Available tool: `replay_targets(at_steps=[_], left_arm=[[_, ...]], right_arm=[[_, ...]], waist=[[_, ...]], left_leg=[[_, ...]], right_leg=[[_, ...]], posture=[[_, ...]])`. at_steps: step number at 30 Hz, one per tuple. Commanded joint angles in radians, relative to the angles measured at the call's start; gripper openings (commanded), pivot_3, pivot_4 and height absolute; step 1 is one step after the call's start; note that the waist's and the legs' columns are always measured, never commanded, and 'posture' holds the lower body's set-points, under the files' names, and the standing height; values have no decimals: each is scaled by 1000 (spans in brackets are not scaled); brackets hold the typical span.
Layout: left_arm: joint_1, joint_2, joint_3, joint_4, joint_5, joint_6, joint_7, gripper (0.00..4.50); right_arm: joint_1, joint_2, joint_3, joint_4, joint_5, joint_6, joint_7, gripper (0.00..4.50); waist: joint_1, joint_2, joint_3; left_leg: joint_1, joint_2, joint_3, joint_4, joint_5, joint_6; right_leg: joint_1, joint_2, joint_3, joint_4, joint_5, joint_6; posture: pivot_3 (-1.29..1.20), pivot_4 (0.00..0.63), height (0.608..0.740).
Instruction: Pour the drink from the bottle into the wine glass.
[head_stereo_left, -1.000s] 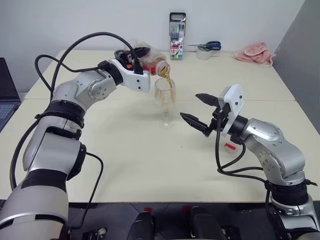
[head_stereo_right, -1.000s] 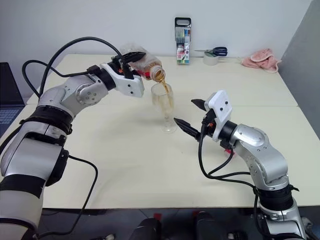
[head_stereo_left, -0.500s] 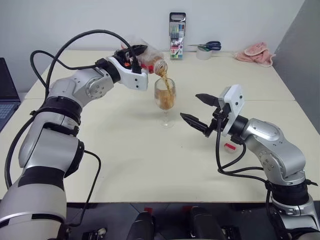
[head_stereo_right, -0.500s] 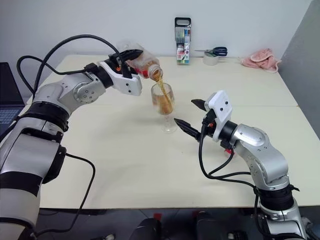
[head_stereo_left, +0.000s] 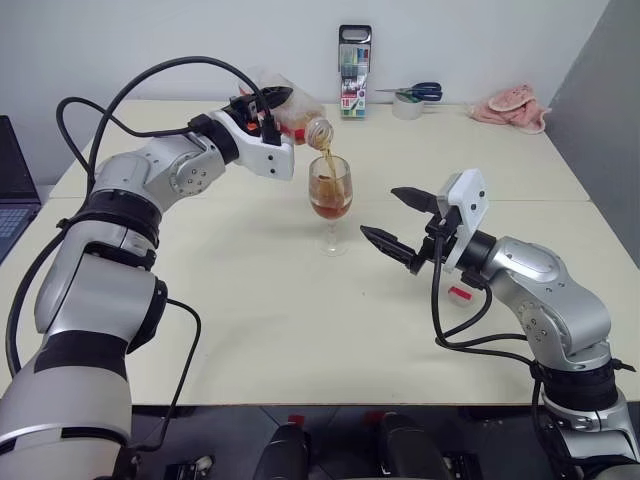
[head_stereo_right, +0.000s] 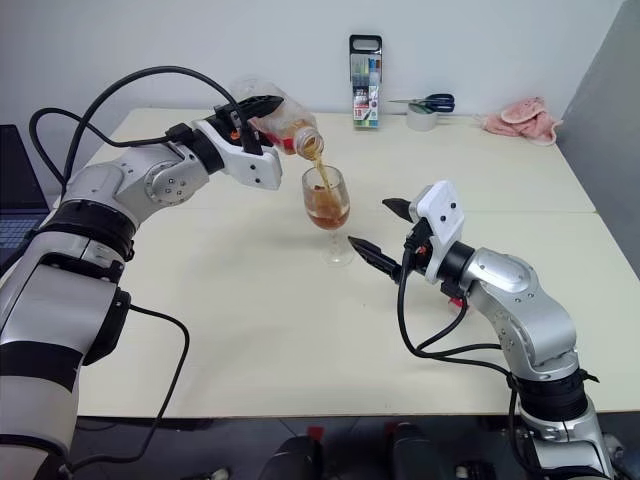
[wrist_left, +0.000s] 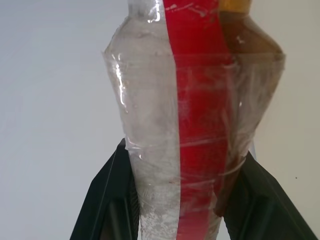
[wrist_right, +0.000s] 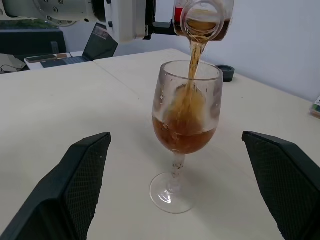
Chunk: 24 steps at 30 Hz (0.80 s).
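Observation:
My left gripper (head_stereo_left: 268, 103) is shut on the clear bottle (head_stereo_left: 297, 116), which it holds tipped with the mouth over the wine glass (head_stereo_left: 330, 198). A thin stream of reddish-brown drink (wrist_right: 192, 75) runs from the mouth into the bowl, which is about half full. In the left wrist view the bottle (wrist_left: 195, 125) with its red label strip sits between the black fingers (wrist_left: 107, 200). The glass stands upright mid-table. My right gripper (head_stereo_left: 381, 212) hovers open just right of the glass stem, touching nothing.
A pack of markers (head_stereo_left: 354, 72), scissors on a tape roll (head_stereo_left: 410, 100) and a pink cloth (head_stereo_left: 512, 108) sit along the far edge. A small red object (head_stereo_left: 459, 293) lies under my right forearm. A laptop (head_stereo_left: 10, 190) is at the far left.
The drink level in the glass has risen from almost nothing to about half the bowl. Both grippers have stayed in place.

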Motion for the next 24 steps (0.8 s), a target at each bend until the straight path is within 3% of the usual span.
replay_targets(at_steps=[1,17,24], left_arm=[[-44,16,5,-9,-4,-4,25,1690],[-34,11,5,-7,-13,0,28,1690],[-4,-5,37,8,-79,25,-27,1690]], right_arm=[[-9,0,-18,-31,15,-7,-2,4500],[-2,3,-14,-31,15,-9,0,4500],[-6,12,-14,-36,17,-10,-4,4500]], waist=[[0,0,0],[0,0,0],[0,0,0]], left_leg=[[0,0,0,0,0,0],[0,0,0,0,1,-1],[0,0,0,0,1,-1]], right_leg=[[0,0,0,0,0,0],[0,0,0,0,0,0],[0,0,0,1,0,0]], posture=[[0,150,740],[0,150,740],[0,150,740]])
